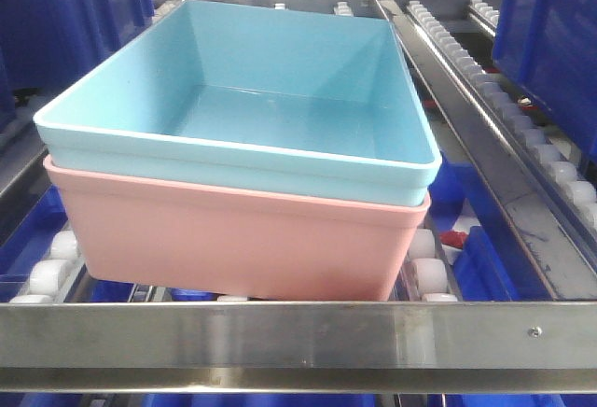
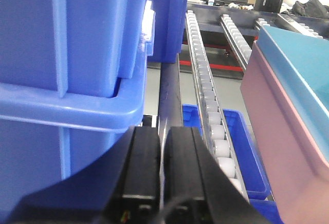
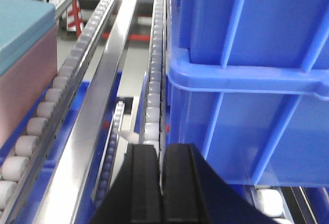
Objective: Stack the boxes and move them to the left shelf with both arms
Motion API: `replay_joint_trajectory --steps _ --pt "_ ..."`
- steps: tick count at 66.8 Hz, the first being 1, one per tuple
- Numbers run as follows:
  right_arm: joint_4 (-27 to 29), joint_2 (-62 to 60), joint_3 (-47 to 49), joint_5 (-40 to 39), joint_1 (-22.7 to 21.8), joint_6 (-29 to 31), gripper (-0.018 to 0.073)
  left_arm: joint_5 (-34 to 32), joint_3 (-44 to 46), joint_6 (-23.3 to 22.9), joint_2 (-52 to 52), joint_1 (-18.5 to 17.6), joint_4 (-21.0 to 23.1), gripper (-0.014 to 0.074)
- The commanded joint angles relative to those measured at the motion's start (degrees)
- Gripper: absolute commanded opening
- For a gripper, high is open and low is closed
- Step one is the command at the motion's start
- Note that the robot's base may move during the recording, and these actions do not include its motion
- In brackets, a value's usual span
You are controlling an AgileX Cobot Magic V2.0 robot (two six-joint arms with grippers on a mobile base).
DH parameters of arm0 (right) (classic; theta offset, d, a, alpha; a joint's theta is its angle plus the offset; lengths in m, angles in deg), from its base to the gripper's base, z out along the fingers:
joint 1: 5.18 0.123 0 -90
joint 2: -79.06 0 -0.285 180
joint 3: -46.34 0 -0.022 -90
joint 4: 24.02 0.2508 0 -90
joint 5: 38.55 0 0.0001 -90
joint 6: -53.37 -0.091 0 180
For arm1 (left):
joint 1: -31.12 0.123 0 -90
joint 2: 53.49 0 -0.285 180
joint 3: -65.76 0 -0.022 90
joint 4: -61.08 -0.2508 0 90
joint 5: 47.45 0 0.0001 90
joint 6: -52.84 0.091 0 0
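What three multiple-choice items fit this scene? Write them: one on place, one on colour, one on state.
1. Turquoise bin sits: A beside the pink bin; B nested in it; C under it.
2. Side crates are: A dark blue; B red; C white.
3. Turquoise bin is: A full; B overturned; C empty.

Answers: B, its rim rests on the pink rim; A, both wrist views show blue walls; C, its bare floor shows.

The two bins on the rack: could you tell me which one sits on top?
The turquoise bin is on top, nested into the pink bin, which rests on the white rollers.
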Motion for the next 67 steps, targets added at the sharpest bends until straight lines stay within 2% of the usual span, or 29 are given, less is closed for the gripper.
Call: replay_joint_trajectory --steps 1,67 --pt "0.0 -1.9 -0.6 -8.1 -0.4 -0.1 0.0048 -4.8 -1.6 0.2 -0.8 0.0 0.1 0.0011" --pt "0.0 -1.7 -0.4 -8.0 -0.4 -0.3 0.0048 -4.7 -1.6 0.2 -0.8 0.0 0.1 0.0011"
